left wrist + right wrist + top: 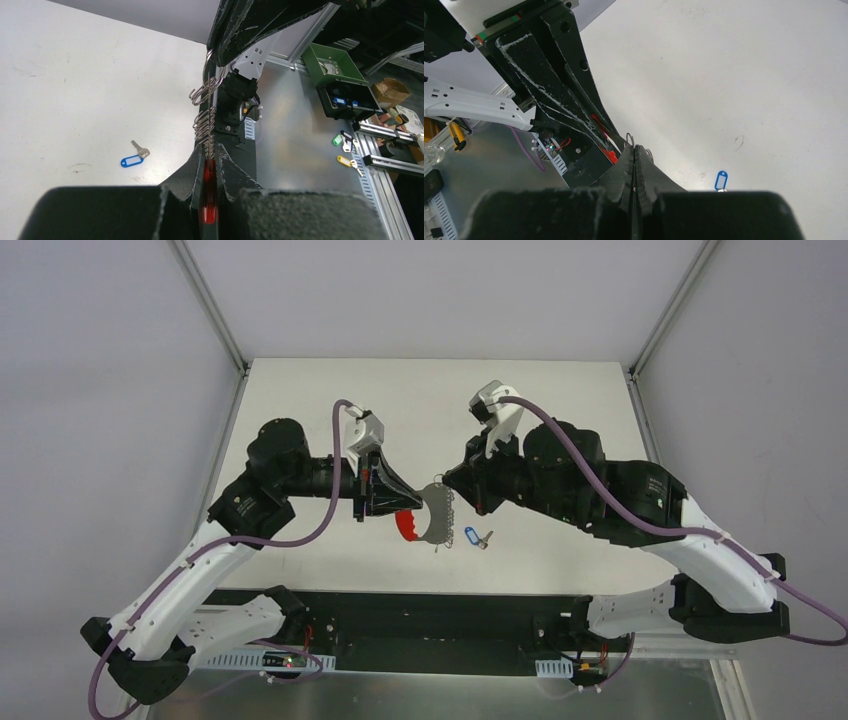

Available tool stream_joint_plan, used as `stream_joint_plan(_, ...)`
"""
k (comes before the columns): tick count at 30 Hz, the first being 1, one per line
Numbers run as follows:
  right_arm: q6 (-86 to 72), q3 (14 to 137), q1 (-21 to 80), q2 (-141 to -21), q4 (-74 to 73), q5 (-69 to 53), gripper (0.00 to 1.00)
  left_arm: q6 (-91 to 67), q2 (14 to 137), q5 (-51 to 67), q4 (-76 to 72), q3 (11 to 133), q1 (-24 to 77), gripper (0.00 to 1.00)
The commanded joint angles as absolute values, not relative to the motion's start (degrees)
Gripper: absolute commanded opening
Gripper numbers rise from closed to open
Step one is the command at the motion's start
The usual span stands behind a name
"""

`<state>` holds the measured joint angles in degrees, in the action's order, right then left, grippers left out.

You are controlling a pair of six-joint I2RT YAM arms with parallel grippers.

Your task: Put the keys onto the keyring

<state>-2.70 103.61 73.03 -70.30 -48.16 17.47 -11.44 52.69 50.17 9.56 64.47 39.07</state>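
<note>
The keyring hangs stretched between my two grippers above the table's front middle. My left gripper (pixel 412 504) (pixel 210 152) is shut on its red curved strip (pixel 408 528) (pixel 209 197). The silver wire rings (pixel 440 512) (pixel 205 117) run along the edge of a grey plate, across from the strip, up to my right gripper (pixel 448 480) (pixel 634 148), which is shut on the end ring (pixel 629 138). The keys, a small metal key (pixel 486 538) (pixel 140 150) on a blue tag (pixel 471 536) (pixel 131 161) (pixel 721 180), lie flat on the white table (pixel 560 410), just below and right of the rings, touched by neither gripper.
Beyond the table's front edge is a metal bench (pixel 300 140) with a green box (pixel 334 64), a black box (pixel 347 100), and green (pixel 338 140) and yellow (pixel 344 160) key tags. Both arm bases sit on a black rail (pixel 430 625).
</note>
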Motion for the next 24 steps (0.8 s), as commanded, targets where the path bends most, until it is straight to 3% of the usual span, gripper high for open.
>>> stream_joint_plan(1,-6.1,108.08,72.09,-70.99,-52.51,18.44,0.0,-9.1,50.8,49.52,11.41,66.43,39.29,0.0)
stream_joint_plan(24,-8.94,112.51,72.07,-77.66,-53.58,20.77,0.0,-9.44,48.15,45.08,14.28,67.53,39.37,0.0)
